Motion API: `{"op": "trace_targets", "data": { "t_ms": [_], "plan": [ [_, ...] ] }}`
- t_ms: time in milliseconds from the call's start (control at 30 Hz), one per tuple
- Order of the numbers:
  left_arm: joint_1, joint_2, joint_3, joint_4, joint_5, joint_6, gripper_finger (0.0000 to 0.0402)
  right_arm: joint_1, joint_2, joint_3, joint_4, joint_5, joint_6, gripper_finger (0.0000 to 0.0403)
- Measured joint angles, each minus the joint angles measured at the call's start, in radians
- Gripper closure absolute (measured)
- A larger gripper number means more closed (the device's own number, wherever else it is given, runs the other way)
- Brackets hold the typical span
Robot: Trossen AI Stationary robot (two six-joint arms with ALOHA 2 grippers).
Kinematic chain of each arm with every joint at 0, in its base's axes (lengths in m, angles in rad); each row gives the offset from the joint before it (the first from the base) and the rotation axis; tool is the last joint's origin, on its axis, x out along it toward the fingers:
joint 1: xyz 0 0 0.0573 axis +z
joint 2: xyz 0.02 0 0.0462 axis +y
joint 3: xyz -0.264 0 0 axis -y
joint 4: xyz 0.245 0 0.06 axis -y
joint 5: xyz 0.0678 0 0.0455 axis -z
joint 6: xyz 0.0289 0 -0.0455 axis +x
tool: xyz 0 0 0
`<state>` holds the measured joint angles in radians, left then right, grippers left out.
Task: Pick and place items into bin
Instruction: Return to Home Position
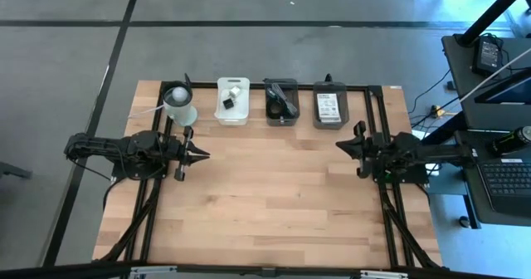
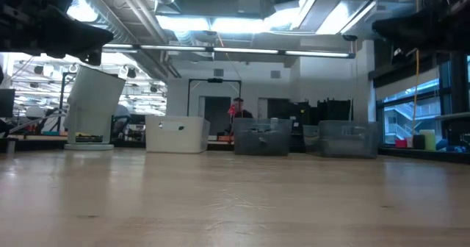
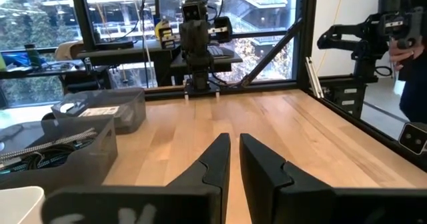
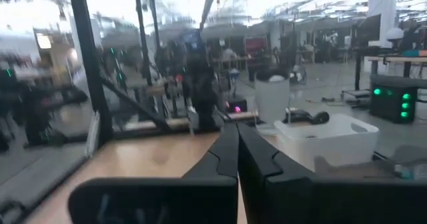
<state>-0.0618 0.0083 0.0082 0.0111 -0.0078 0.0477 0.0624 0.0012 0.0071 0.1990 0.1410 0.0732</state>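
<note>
Three bins stand in a row on the table's far side. A white bin [image 1: 233,100] holds a small black cube [image 1: 226,103]. A dark bin [image 1: 282,101] holds a black coiled cable. Another dark bin [image 1: 330,105] holds a flat thing with a white printed label. My left gripper [image 1: 205,154] hovers empty over the table's left part, fingers together, pointing right; it shows in the left wrist view [image 3: 233,144]. My right gripper [image 1: 338,144] hovers shut and empty over the right part, pointing left; it shows in the right wrist view [image 4: 237,134].
A white lamp with a bulb [image 1: 179,103] stands at the far left, just beyond my left gripper. The bins show in the low view [image 2: 176,134] along the far edge. Bare wood [image 1: 274,196] lies between the arms and toward the near edge. A desk with a laptop [image 1: 506,179] stands right of the table.
</note>
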Motion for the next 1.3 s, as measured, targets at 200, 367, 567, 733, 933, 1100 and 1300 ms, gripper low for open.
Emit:
{"op": "trace_targets", "data": {
  "t_ms": [200, 367, 567, 733, 933, 1100, 1300],
  "plan": [
    [0.0, 0.001, 0.0, -0.001, 0.0, 0.0, 0.037, 0.0, 0.0, 0.0, -0.134, 0.0, -0.117, 0.0403],
    [0.0, 0.001, 0.0, -0.001, 0.0, 0.0, 0.037, 0.0, 0.014, 0.0, -0.159, -0.009, -0.13, 0.0399],
    [0.0, 0.001, 0.0, -0.001, 0.0, 0.0, 0.037, 0.0, 0.017, 0.0, -0.157, -0.01, -0.13, 0.0386],
    [0.0, 0.001, 0.0, -0.001, 0.0, 0.0, 0.037, 0.0, 0.017, 0.0, -0.157, -0.01, -0.131, 0.0383],
    [0.0, 0.001, 0.0, -0.001, 0.0, 0.0, 0.037, 0.0, 0.017, 0.0, -0.157, -0.01, -0.13, 0.0382],
    [0.0, 0.001, 0.0, -0.001, 0.0, 0.0, 0.037, 0.0, 0.017, 0.0, -0.157, -0.01, -0.131, 0.0382],
    [0.0, 0.001, 0.0, -0.001, 0.0, 0.0, 0.037, 0.0, 0.017, 0.0, -0.157, -0.01, -0.131, 0.0382]
  ]
}}
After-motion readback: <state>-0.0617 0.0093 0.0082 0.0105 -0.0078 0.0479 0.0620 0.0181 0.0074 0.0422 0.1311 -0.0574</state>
